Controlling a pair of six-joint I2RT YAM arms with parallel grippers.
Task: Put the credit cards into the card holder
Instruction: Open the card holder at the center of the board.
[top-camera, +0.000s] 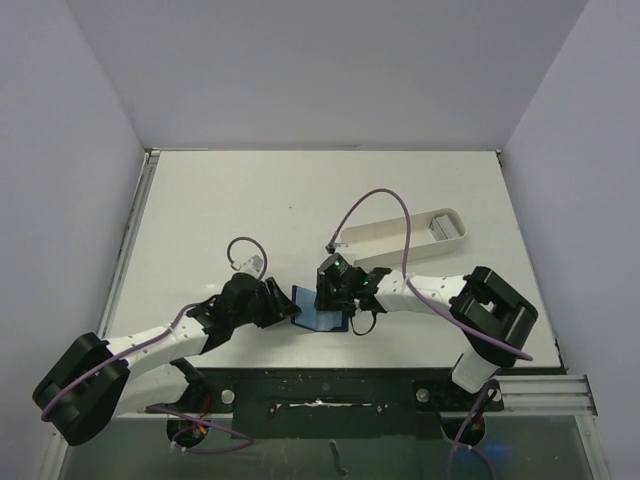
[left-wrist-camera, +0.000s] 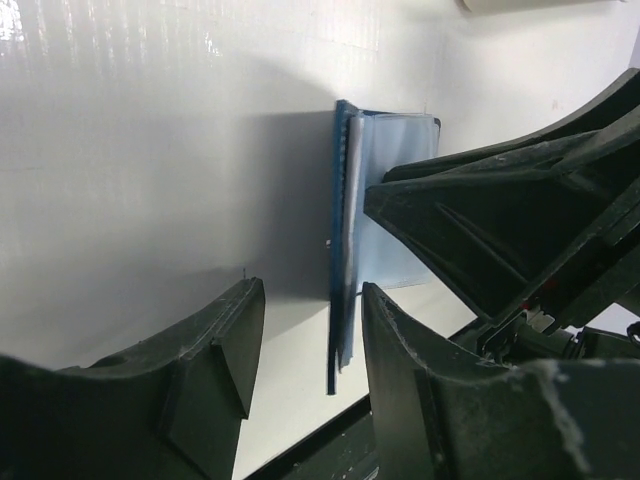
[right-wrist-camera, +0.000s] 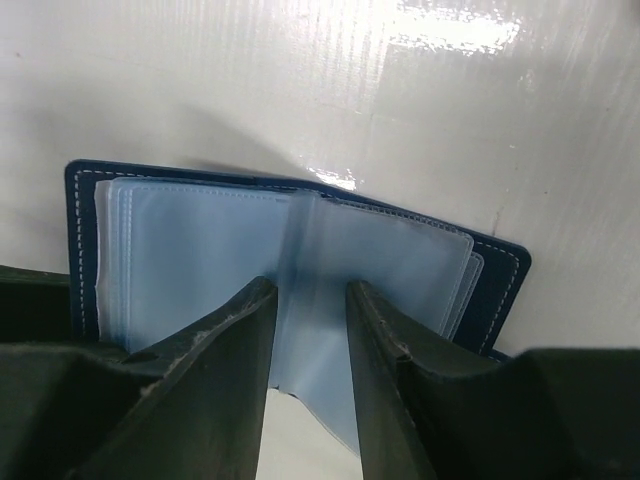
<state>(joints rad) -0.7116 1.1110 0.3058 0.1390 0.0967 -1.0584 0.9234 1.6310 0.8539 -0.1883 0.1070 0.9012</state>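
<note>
The card holder (top-camera: 316, 313), a dark navy wallet, lies spread open on the white table between both arms. Its pale blue sleeves (right-wrist-camera: 190, 250) fan out in the right wrist view. My right gripper (right-wrist-camera: 310, 287) stands open over it, one finger on each side of the middle fold, with one of its sleeves in the gap. My left gripper (left-wrist-camera: 312, 290) is open at the card holder's left edge (left-wrist-camera: 343, 250). That edge shows end-on between its fingers, close to the right one and not pinched. No credit cards show in any view.
A long white oval tray (top-camera: 380, 238) lies at the back right with a small grey thing (top-camera: 440, 227) in its far end. The right gripper's dark body (left-wrist-camera: 520, 220) crowds the left wrist view. The table's black front rail (top-camera: 330, 385) runs in front of the card holder.
</note>
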